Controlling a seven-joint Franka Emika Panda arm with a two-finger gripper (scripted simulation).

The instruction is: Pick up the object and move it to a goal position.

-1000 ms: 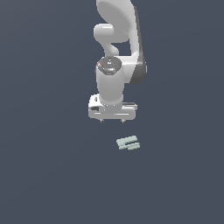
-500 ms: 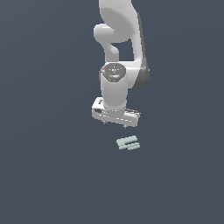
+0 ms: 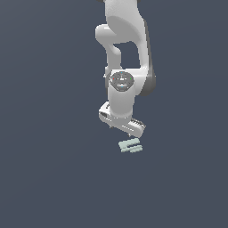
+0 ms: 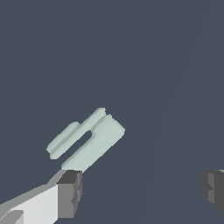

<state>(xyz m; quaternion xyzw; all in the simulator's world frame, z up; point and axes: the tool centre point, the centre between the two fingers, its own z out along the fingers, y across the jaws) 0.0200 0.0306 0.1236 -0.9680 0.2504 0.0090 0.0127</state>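
Observation:
The object [image 3: 130,145] is a small pale mint-grey flat piece with two parallel bars, lying on the dark floor. In the exterior view my gripper [image 3: 122,129] hangs just above and slightly behind it, tilted, its short fingers barely showing under the white hand. The wrist view shows the object [image 4: 87,138] close up, lying diagonally, with one dark fingertip [image 4: 70,192] right beside its end and the other fingertip [image 4: 214,189] far off. My gripper [image 4: 142,190] is open, and nothing sits between the fingers.
The plain dark grey floor [image 3: 49,178] surrounds everything. The white arm [image 3: 124,53] rises behind the gripper.
The hand has dropped lower and shifted toward the exterior view's right, closing on the object. It has also tilted. The object has not moved.

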